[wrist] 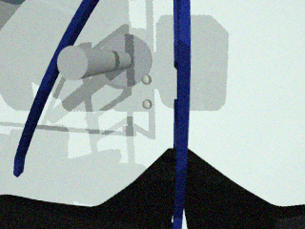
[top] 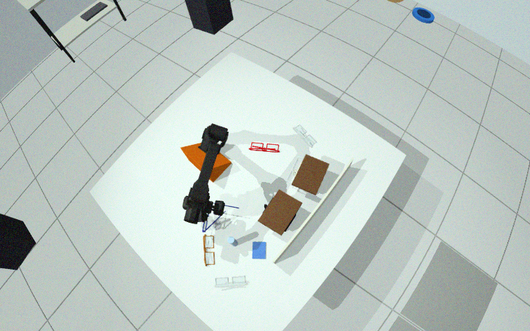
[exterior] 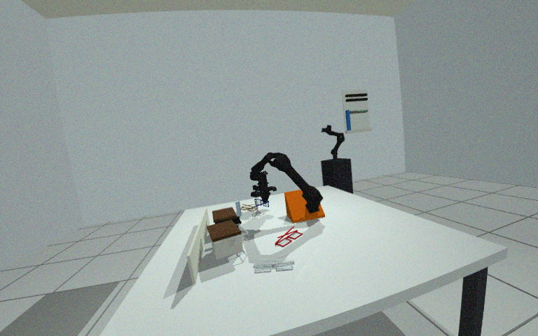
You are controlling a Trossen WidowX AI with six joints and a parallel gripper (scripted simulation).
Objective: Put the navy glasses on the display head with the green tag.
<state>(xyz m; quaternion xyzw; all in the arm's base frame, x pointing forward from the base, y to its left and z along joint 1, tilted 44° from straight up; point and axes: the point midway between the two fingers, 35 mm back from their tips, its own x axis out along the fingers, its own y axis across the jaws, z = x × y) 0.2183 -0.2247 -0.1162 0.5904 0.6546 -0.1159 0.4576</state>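
Note:
My gripper is shut on the navy glasses. It holds them above the table, left of both display heads in the top view. In the wrist view their front runs up from the fingertips and one temple slants at the left; two small pale nose pads show beside the front. One brown-topped head has a dark body. The other head has a pale body. No green tag is visible now, and heads' noses and ears are hidden or too small to tell.
A grey post on a round base stands below the glasses. A light blue cylinder, blue square and orange glasses are nearby. A pale panel stands behind the heads. Red glasses and an orange wedge lie farther off.

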